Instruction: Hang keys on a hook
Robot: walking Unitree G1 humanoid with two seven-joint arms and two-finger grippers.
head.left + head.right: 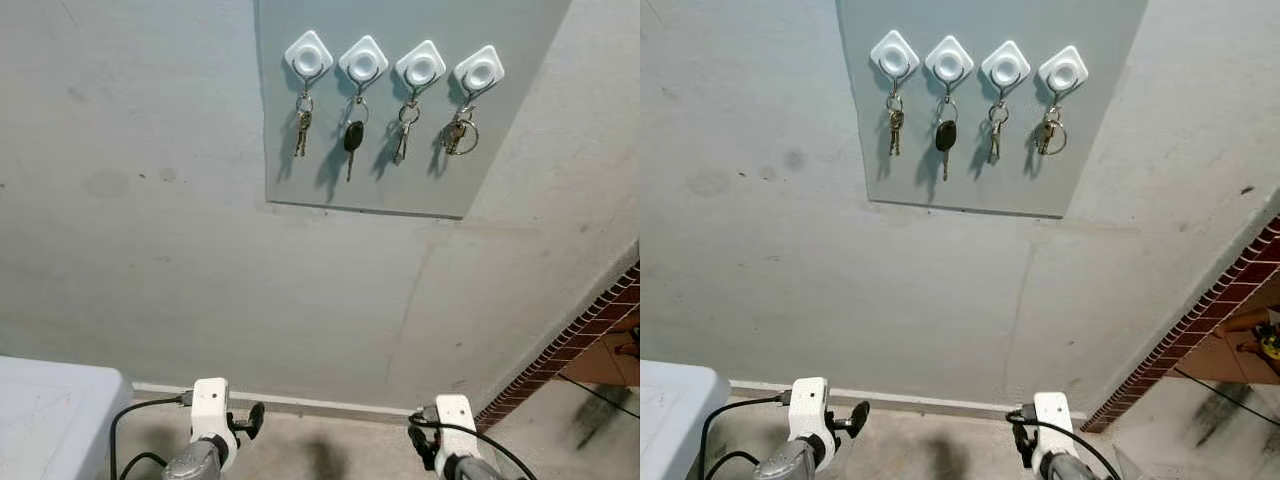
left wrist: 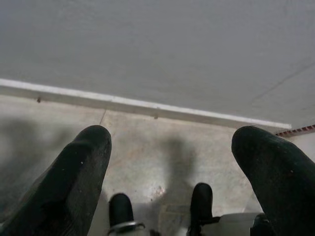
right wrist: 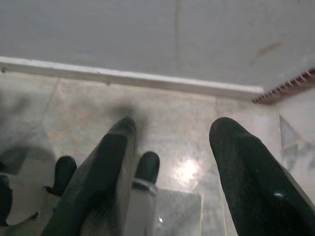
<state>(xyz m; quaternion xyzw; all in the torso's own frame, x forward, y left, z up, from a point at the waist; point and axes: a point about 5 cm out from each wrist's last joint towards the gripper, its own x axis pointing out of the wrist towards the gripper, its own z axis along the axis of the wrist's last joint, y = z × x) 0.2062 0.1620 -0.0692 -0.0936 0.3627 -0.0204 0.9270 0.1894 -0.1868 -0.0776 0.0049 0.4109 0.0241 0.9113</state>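
Currently, four white hooks are seen fixed in a row on a grey panel (image 1: pixel 400 190) mounted on the wall, and a set of keys is hung from each. From the robot's left, the first hook (image 1: pixel 308 55) carries a small bunch of keys (image 1: pixel 303 128), the second hook (image 1: pixel 362 64) a black-headed key (image 1: pixel 352 138), the third hook (image 1: pixel 420 67) another small bunch (image 1: pixel 403 135), and the fourth hook (image 1: pixel 478 71) a bunch with a large ring (image 1: pixel 460 134). Each set hangs straight down from its ring, touching the panel, so it is judged that the hanging step is complete and no hook is left free.

Both arms are held low, well below the panel and above the floor near the white skirting strip (image 2: pixel 147 105). The left gripper (image 2: pixel 172 167) is shown with its fingers spread apart and nothing between them; the right gripper (image 3: pixel 170 162) is likewise spread apart and empty. This lowered posture is judged to keep the arms away from the hung keys. A white box (image 1: pixel 50 415) is seen at the robot's lower left, and a brick edge (image 1: pixel 590 335) at the right.
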